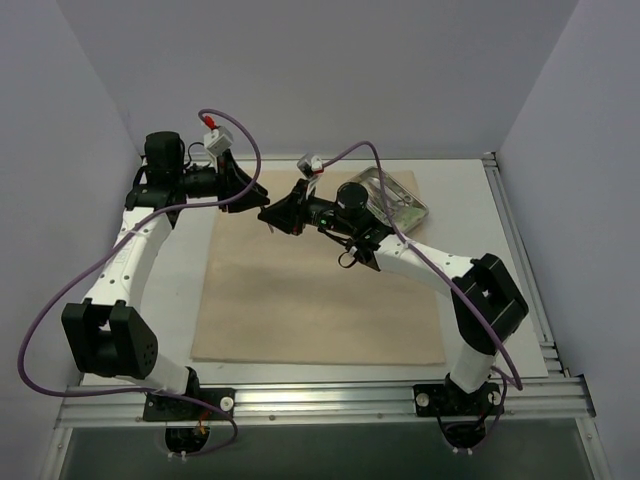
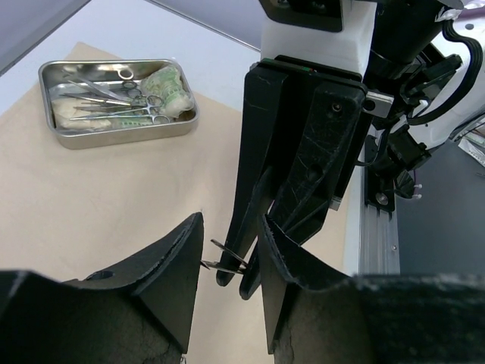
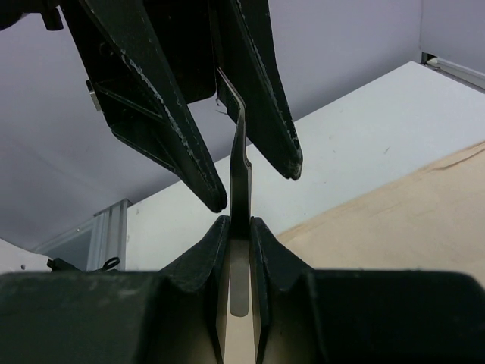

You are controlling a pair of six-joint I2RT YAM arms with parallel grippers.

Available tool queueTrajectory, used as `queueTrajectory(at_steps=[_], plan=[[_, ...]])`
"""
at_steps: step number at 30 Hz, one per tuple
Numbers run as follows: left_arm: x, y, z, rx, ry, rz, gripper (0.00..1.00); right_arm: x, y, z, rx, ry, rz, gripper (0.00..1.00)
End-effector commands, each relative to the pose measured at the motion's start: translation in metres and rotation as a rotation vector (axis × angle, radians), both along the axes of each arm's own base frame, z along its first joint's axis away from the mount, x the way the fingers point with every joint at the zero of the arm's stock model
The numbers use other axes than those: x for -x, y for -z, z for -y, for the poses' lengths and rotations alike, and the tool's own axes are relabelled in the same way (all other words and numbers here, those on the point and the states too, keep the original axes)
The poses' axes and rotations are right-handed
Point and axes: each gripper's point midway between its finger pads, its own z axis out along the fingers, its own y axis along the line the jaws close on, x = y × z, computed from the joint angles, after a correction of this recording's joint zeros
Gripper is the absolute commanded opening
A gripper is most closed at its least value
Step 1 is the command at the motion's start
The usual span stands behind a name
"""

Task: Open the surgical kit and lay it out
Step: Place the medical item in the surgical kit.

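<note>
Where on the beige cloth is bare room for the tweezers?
Bare: the near half of the cloth, toward the arms. Crowded: its far edge, steel tray at the right corner, left gripper and right gripper meeting at the tweezers.

Before you, a plain beige cloth [image 1: 320,300] covers the white table [image 1: 460,200]. The tray [image 2: 121,133] is shiny steel, its tools [image 2: 114,95] silver, one packet [image 2: 165,82] pale green. Your left arm [image 1: 135,250] and right arm [image 1: 430,265] show white links with black joints, and purple cables [image 1: 352,150] loop off both. The left gripper [image 2: 229,227] and right gripper [image 3: 236,221] are black, scuffed grey-white along the edges. The tweezers [image 3: 239,152] are bright silver. Behind, the walls [image 1: 330,70] are flat pale lilac-grey, and the rails [image 1: 320,400] dull aluminium.
</note>
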Motion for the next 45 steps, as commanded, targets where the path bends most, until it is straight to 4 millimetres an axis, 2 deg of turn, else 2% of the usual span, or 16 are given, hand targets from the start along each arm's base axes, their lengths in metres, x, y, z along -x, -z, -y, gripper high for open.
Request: queueTrajectory(at_steps=[1, 5, 8, 12, 15, 16, 18, 20, 21, 24, 25, 27, 32, 34, 35, 45], plan=[[0.011, -0.011, 0.004, 0.024, 0.050, 0.040, 0.44, -0.002, -0.044, -0.002, -0.125, -0.022, 0.070, 0.00], [0.013, -0.013, 0.004, 0.029, 0.060, 0.038, 0.44, -0.007, -0.058, 0.004, -0.201, -0.022, 0.069, 0.00], [0.014, -0.016, 0.005, 0.035, 0.059, 0.028, 0.42, -0.012, -0.057, 0.005, -0.215, -0.021, 0.054, 0.00], [0.013, -0.018, 0.005, 0.042, 0.061, 0.026, 0.30, -0.014, -0.053, 0.005, -0.223, -0.025, 0.040, 0.00], [0.013, -0.017, 0.005, 0.043, 0.062, 0.023, 0.14, -0.016, -0.051, 0.005, -0.223, -0.023, 0.031, 0.00], [0.012, -0.016, 0.006, 0.043, 0.052, 0.007, 0.02, -0.016, -0.050, 0.005, -0.221, -0.025, 0.028, 0.00], [0.009, -0.016, 0.005, 0.047, 0.028, -0.023, 0.02, -0.018, -0.046, 0.003, -0.213, -0.027, 0.015, 0.00], [0.002, -0.009, 0.003, 0.035, -0.032, -0.074, 0.02, -0.023, -0.039, 0.002, -0.188, -0.010, -0.007, 0.18], [-0.002, -0.005, 0.002, 0.024, -0.064, -0.105, 0.02, -0.026, -0.037, 0.001, -0.177, 0.001, -0.013, 0.35], [-0.020, 0.011, -0.010, -0.045, -0.230, -0.198, 0.02, -0.038, -0.022, 0.009, -0.098, 0.111, -0.021, 0.43], [-0.024, 0.016, -0.013, -0.062, -0.271, -0.218, 0.02, -0.039, -0.008, 0.010, -0.044, 0.149, -0.046, 0.44], [-0.033, 0.031, -0.021, -0.100, -0.372, -0.271, 0.02, -0.051, -0.008, 0.022, 0.003, 0.295, -0.017, 0.48], [-0.042, 0.047, -0.029, -0.109, -0.482, -0.372, 0.02, -0.032, 0.003, 0.014, 0.165, 0.434, 0.051, 0.48], [-0.043, 0.048, -0.031, -0.107, -0.517, -0.392, 0.02, -0.028, 0.017, 0.012, 0.271, 0.465, 0.072, 0.46], [-0.043, 0.047, -0.031, -0.099, -0.532, -0.405, 0.02, -0.023, 0.009, 0.004, 0.278, 0.480, 0.086, 0.45], [-0.044, 0.056, -0.030, -0.091, -0.568, -0.476, 0.02, -0.040, 0.024, -0.004, 0.406, 0.594, 0.052, 0.29]])
